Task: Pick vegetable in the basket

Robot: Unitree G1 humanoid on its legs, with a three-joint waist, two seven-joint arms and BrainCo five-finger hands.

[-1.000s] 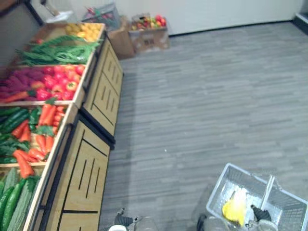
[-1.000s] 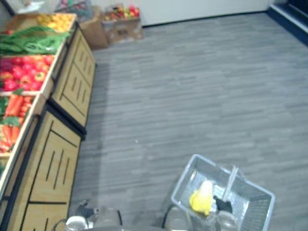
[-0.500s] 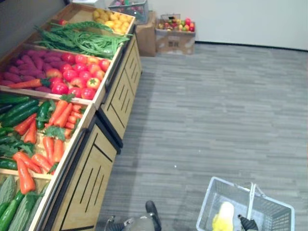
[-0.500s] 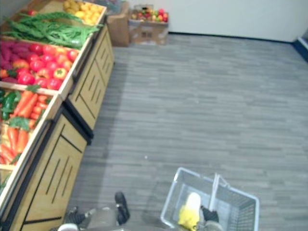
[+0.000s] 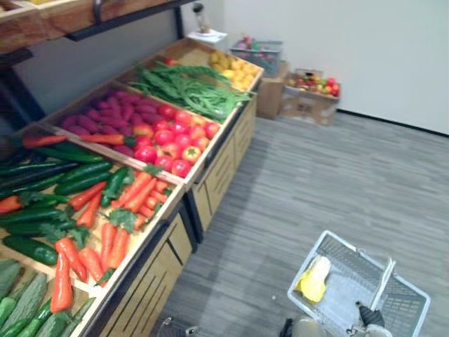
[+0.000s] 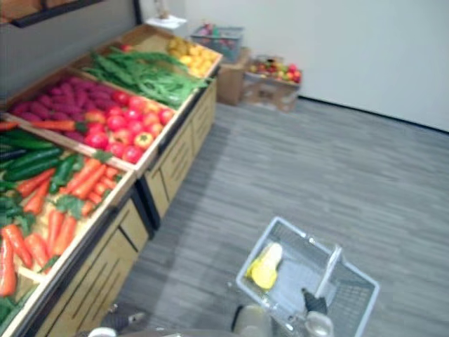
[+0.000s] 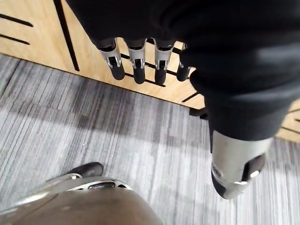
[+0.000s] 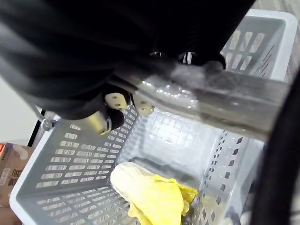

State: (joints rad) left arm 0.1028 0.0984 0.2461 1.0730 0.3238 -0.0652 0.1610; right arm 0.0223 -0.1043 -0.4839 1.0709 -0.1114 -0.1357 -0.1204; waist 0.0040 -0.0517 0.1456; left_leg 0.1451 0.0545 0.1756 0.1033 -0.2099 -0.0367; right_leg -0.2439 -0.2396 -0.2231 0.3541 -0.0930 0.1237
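**Q:** Reading from the left, what is set out, and why in this way?

**A:** The sloped wooden stand (image 5: 214, 172) keeps the crops in open bins, some sharing one: cucumbers (image 5: 38, 213), carrots (image 5: 116, 242), tomatoes (image 5: 165, 144) and green beans (image 5: 189, 91). The tilt probably turns them toward a reaching arm.

**Q:** And the left hand?

**A:** The left hand (image 7: 136, 58) hangs low beside the cabinet front (image 7: 28, 28). Its fingers are loosely straight, the thumb stands apart, and it holds nothing. It looks free for the next pick.

**Q:** Further right?

**A:** The grey basket (image 8: 70, 154) is carried by its handle (image 8: 211, 93), with the right hand (image 8: 115, 101) curled round the bar. This keeps the basket's open top near the stand for loading.

**Q:** Where is the task's thing, and how does it lie?

**A:** One yellow vegetable (image 5: 313, 279) lies on the basket's bottom, against the wall nearest the stand. Its long axis runs along that wall. The pale end points away from the robot and the deeper yellow end toward it.
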